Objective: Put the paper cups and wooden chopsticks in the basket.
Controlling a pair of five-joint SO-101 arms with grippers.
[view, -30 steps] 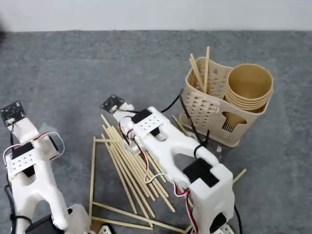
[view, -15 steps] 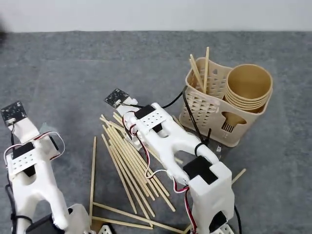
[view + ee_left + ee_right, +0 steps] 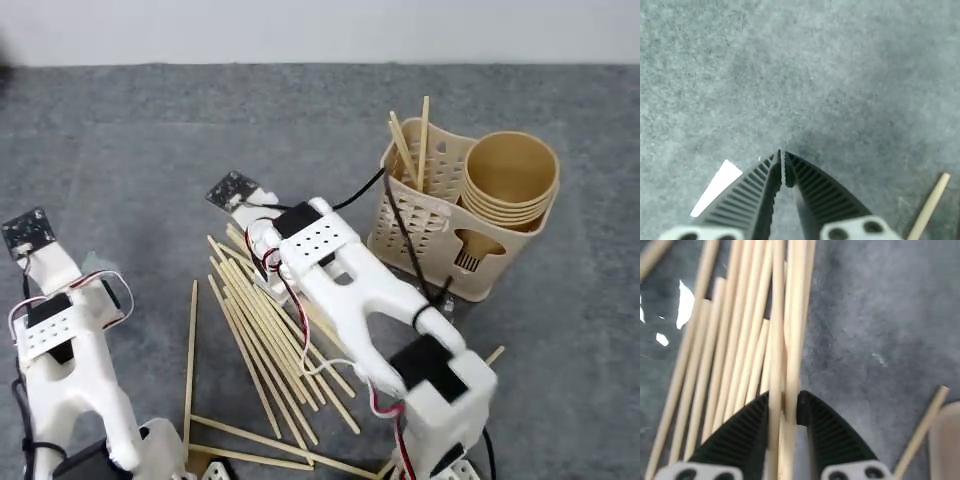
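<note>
High view: basket at right, stacked paper cups and upright sticks inside; chopstick pile loose on grey mat.
Left wrist: left gripper pressed together, over mat.
Right wrist: right gripper pinching chopsticks atop pile.

Right fingers have apparently closed.
</note>
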